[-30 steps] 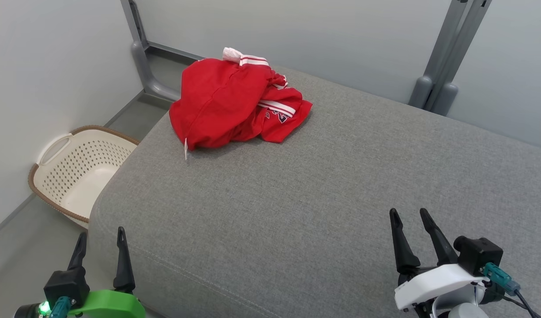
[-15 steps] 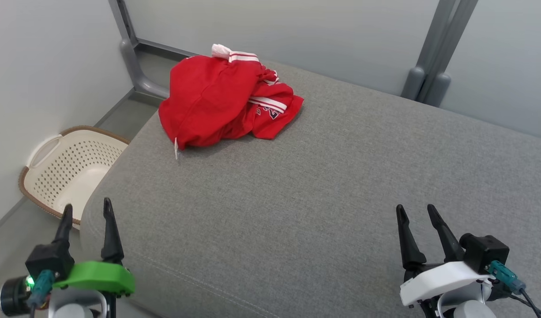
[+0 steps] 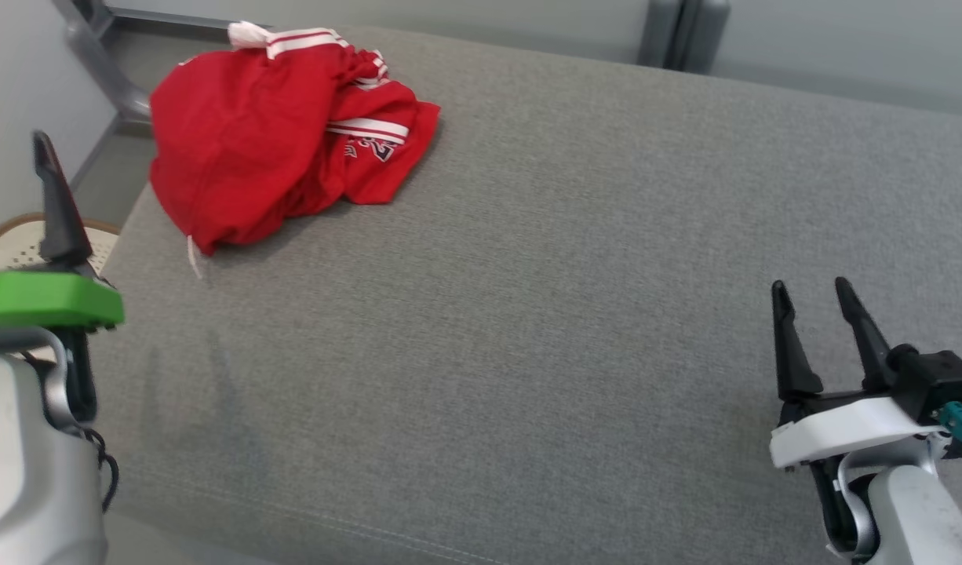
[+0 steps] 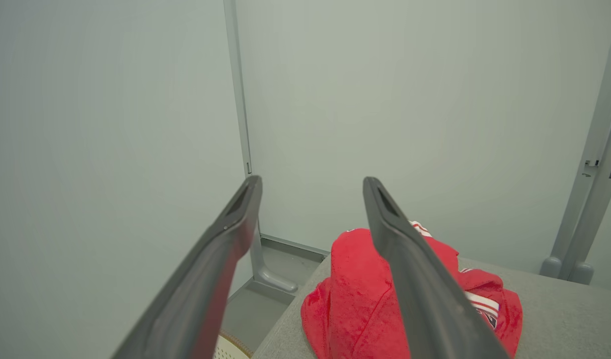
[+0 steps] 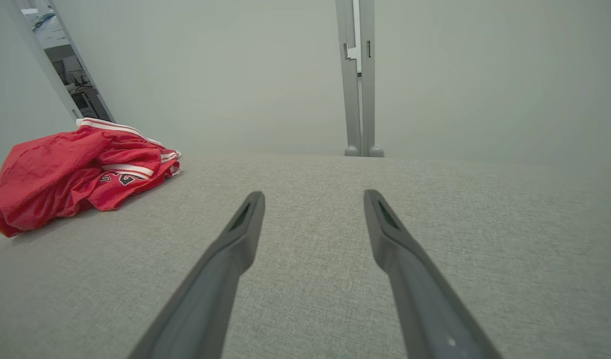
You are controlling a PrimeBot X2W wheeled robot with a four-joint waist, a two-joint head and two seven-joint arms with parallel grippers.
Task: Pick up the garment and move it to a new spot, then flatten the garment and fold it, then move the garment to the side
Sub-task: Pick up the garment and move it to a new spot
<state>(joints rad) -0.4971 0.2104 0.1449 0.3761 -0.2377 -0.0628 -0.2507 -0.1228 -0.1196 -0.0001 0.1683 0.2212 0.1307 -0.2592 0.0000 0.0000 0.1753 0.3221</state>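
Garment (image 3: 277,133) crumpled red heap, upper left of head frame, on grey cushion (image 3: 567,314); left gripper (image 4: 311,182) nearer, heap ahead, lower right of its spread fingers; right gripper (image 3: 809,284) spread, empty, well apart

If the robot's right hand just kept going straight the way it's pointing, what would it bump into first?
Probably the pale wall panel behind the grey cushion: the right hand points almost level across the cushion, open, with the red garment well off to its left. Depth is hard to judge.
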